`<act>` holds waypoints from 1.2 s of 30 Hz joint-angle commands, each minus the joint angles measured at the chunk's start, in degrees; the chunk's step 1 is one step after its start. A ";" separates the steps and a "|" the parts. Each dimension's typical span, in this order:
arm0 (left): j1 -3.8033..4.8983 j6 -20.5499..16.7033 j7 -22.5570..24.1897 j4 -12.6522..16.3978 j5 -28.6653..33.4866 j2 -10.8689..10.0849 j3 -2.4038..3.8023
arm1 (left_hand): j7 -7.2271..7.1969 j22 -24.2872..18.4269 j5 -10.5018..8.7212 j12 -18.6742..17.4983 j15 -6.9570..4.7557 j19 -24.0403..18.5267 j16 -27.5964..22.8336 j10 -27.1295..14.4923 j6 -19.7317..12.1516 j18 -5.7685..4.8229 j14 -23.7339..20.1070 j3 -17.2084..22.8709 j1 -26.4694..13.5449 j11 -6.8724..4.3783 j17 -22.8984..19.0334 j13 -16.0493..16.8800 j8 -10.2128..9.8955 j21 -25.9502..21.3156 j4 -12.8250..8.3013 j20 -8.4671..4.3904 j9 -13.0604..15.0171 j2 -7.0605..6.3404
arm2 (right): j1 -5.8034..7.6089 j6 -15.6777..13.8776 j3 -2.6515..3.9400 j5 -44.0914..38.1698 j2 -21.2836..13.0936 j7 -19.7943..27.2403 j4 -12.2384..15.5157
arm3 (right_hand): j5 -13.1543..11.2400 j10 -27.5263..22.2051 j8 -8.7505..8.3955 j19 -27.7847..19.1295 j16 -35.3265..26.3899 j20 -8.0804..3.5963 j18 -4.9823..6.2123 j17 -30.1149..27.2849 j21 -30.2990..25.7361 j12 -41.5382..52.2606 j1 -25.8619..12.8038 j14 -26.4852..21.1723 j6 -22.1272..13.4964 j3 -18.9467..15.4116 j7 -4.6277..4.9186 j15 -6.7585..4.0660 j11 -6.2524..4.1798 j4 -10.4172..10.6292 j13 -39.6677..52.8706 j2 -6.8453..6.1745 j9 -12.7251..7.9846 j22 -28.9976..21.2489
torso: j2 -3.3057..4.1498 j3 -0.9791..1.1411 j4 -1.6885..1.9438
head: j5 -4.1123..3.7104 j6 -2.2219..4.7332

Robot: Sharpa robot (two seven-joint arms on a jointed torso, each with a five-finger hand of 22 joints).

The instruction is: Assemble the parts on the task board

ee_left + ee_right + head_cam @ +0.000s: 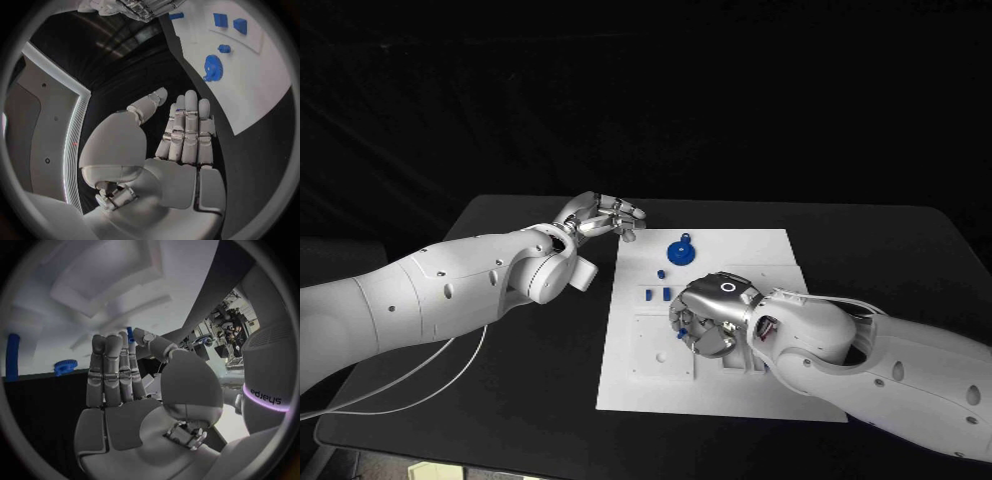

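**Me:** Task board (733, 385) first. It is the white plate lying flat in the middle of the black surface (516, 400).

**Helper:** Where are the parts?

**Me:** I see a round blue gear (679, 252) on the far part of the board. Just past it, nearer to me, sits a small blue peg (659, 272), and then two little blue blocks (658, 293) side by side. My left wrist view shows the gear (212, 67) and the blocks (229, 22) too.

**Helper:** What is your left hand doing?

**Me:** My left hand (603, 217) is over the black surface, just off the far left corner of the board. Its fingers (187, 127) are straight and close together, and nothing is in it.

**Helper:** And the right one?

**Me:** My right hand (711, 322) is low over the middle of the board, palm down. I see a bit of blue (684, 337) at its fingers, but I cannot tell if it holds that or just covers it. In the right wrist view the fingers (115, 372) are curled, with a blue bit (130, 334) poking out at their tips.
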 commanded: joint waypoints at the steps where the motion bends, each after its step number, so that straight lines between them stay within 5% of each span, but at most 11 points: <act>1: 0.05 0.75 0.19 0.14 0.27 0.02 0.03 | -0.07 0.07 0.07 -0.34 0.05 -0.03 -0.40 0.22 -0.51 0.07 0.36 -0.43 -0.10 0.10 0.11 -0.10 0.26 -0.29 -0.03 -0.33 -0.05 0.55 | 0.11 2.08 -0.06 -3.02 0.38 -1.04 0.68 | 0.25 0.45 0.29 0.27 0.29 -0.03 0.86 -0.08 0.23 0.25 0.32 -0.19 0.17 0.07 -0.29 -0.42 0.01 0.04 -0.04 -0.04 0.14 0.07 | -0.01 -0.02 -0.03 | -0.04 -0.11; 21: 0.05 0.88 -0.05 0.32 0.23 -0.10 0.03 | -0.06 0.12 0.02 -0.39 0.08 -0.05 -0.62 0.20 -0.54 0.06 0.36 -0.45 -0.09 0.13 0.39 -0.12 0.28 -0.36 -0.02 -0.31 -0.08 0.53 | 0.67 6.27 -0.10 -3.62 1.81 -2.65 -0.18 | 1.67 0.03 -0.09 -0.30 0.76 0.25 0.87 -0.72 0.09 -0.33 -0.44 -0.75 -0.27 0.57 -0.11 -0.20 0.20 1.55 0.36 -0.96 0.56 0.19 | 0.00 -0.04 0.02 | -0.24 -0.36; 36: 0.05 1.00 -0.14 0.29 0.22 -0.08 0.03 | -0.02 0.18 -0.04 -0.46 0.11 -0.07 -0.84 0.16 -0.61 0.04 0.35 -0.49 -0.14 0.16 0.65 -0.14 0.28 -0.43 0.02 -0.28 -0.12 0.53 | 0.66 1.78 -0.11 -4.48 1.39 -2.16 1.09 | 1.61 0.65 0.11 0.10 1.59 0.00 0.87 -1.10 0.57 -0.27 0.01 -0.52 0.26 1.10 -0.36 -0.46 -0.03 1.44 0.96 -1.12 1.18 0.53 | 0.01 0.06 0.00 | -0.28 -0.37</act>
